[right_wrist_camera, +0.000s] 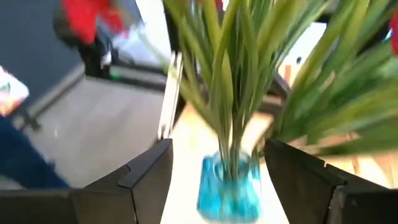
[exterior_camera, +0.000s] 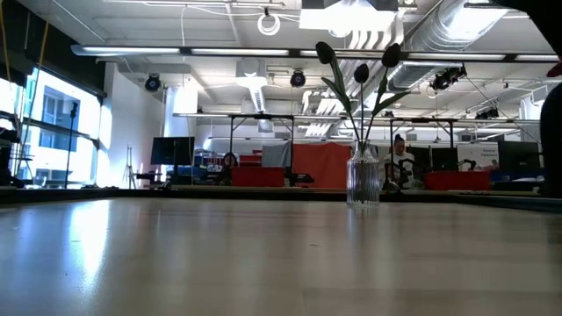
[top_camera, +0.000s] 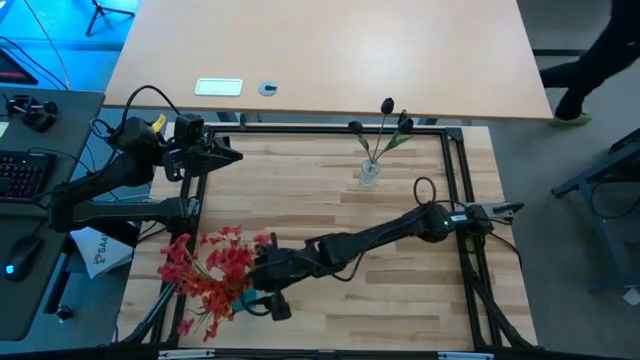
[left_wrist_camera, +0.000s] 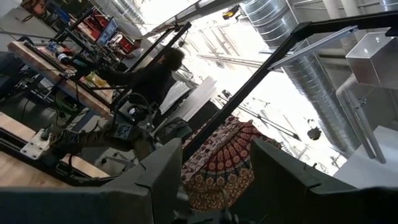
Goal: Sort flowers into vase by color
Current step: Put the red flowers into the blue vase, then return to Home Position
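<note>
A bunch of red-pink flowers stands by its green stems in a small blue vase at the table's near left; the vase also shows in the high view. My right gripper reaches across to it, open, with a finger on either side of the blue vase and a gap on both sides. Three dark-budded flowers stand in a clear glass vase at the far middle, which also shows in the low view. My left gripper waits open at the far left, empty.
A black frame runs around the wooden table. A second tabletop lies beyond the far edge, with a white label and a small round object. A keyboard and a mouse lie off the left side. A person's leg shows at the far right.
</note>
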